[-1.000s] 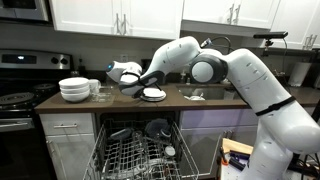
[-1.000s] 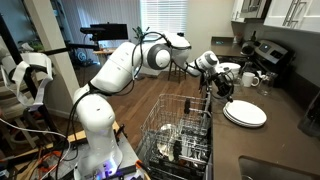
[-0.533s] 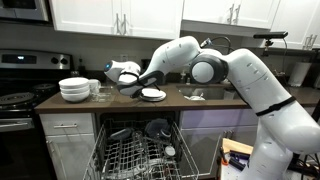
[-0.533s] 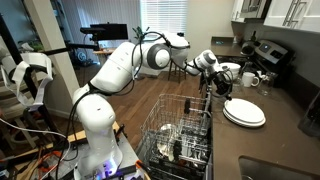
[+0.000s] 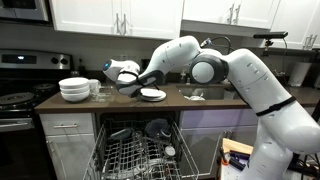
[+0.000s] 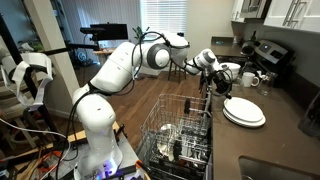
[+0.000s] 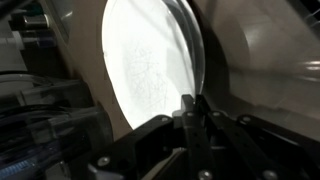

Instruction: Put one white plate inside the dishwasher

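Observation:
The white plate [image 5: 153,94] lies on another plate on the dark counter above the dishwasher; it also shows in an exterior view [image 6: 245,111] and fills the wrist view [image 7: 150,65]. My gripper [image 5: 135,86] is at the plate's edge, seen too in an exterior view [image 6: 221,88]. In the wrist view its fingers [image 7: 193,108] are pressed together on the plate's rim. The dishwasher [image 5: 135,150] stands open below, its grey wire rack [image 6: 180,135] pulled out, with a few dishes in it.
A stack of white bowls [image 5: 74,89] sits on the counter beside the black stove [image 5: 15,102]. A white mug stands behind the plate. Tools are on a wooden top by the robot base.
Almost nothing has moved. The plate seems a touch higher in an exterior view, with the gripper still at its rim.

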Controlling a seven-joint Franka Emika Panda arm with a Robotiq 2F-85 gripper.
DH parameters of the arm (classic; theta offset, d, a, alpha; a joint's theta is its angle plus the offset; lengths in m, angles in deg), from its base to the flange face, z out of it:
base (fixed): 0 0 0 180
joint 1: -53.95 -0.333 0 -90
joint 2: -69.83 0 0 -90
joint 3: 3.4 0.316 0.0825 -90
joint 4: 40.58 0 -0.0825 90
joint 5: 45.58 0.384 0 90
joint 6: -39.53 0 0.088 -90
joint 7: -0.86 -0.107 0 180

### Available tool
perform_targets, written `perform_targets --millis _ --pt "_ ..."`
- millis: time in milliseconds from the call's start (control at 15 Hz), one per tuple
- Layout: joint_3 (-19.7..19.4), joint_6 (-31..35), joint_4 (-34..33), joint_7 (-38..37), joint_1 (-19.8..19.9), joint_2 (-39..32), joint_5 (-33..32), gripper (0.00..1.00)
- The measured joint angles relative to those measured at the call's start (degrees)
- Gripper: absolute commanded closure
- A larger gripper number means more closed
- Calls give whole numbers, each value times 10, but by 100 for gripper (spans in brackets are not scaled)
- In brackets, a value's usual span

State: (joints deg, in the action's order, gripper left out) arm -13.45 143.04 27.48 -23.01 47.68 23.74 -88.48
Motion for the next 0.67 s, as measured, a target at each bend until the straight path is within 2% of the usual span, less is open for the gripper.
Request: perform_targets --millis 400,467,533,600,667 --pt "2 10 -1 1 0 -1 0 97" --pt "2 10 -1 1 0 -1 0 87" --pt "2 10 -1 1 0 -1 0 82" --pt "2 10 -2 1 1 -1 0 73" --pt "2 12 -2 2 1 -2 0 61"
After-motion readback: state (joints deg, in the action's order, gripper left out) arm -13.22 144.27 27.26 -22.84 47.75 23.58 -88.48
